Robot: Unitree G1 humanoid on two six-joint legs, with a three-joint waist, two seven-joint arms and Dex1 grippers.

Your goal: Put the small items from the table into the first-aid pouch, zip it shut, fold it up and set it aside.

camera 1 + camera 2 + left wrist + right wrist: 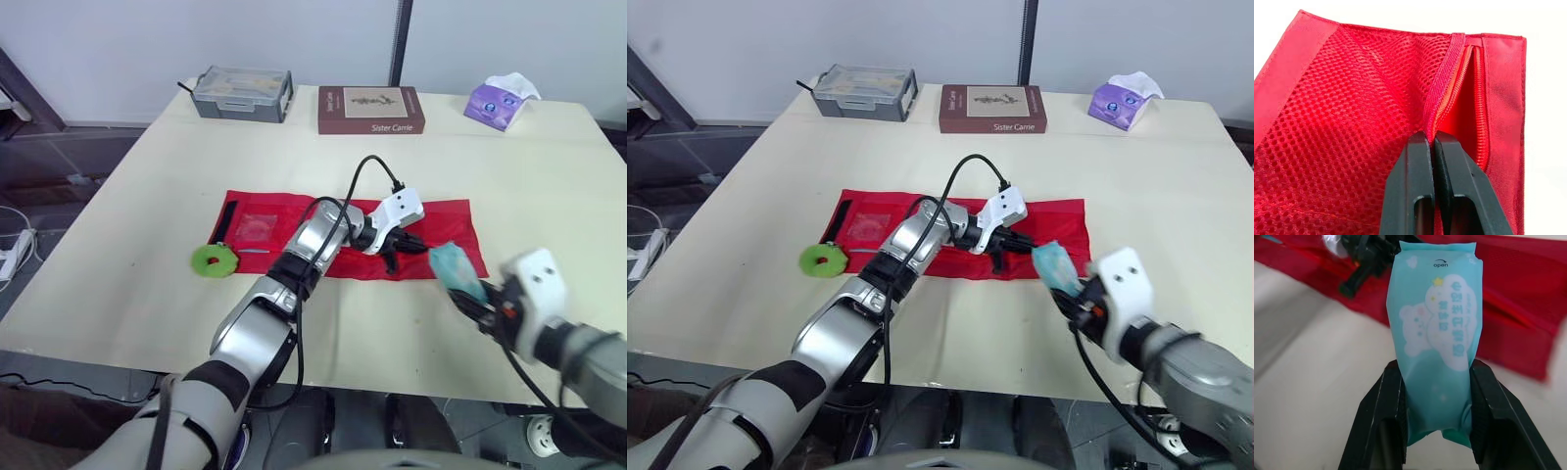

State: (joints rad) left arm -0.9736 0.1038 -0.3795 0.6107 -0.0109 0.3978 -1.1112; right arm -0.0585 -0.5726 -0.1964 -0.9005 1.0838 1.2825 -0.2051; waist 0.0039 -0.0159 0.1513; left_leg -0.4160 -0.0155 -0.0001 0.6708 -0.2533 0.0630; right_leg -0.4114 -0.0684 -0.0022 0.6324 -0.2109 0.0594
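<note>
Head view: the red first-aid pouch (451,220) lies spread flat across the middle of the bench (549,186). The left gripper (392,247) is down on its near edge, right of centre. The right gripper (468,292) hovers just off the pouch's near right corner, clasping a teal packet (456,266) that sticks up out of it and leans toward the pouch. A green roll (214,259) sits on the bench touching the pouch's left end. A book (370,109), a grey box (242,93) and a tissue pack (500,103) stand along the far edge, well apart.

Left wrist view: the left gripper is clenched on the lip of the mesh pocket (1352,122), lifting it off the zipper (1476,98), so a narrow slot gapes along the zip line, running away from the fingers.

Right wrist view: the packet stands between the two fingers, its long axis in line with them and its free end toward the red fabric. The left gripper shows beyond it, off to one side. The slot lies ahead and toward the robot's left, so the right arm probably has to swing the packet that way and go in end-first.
</note>
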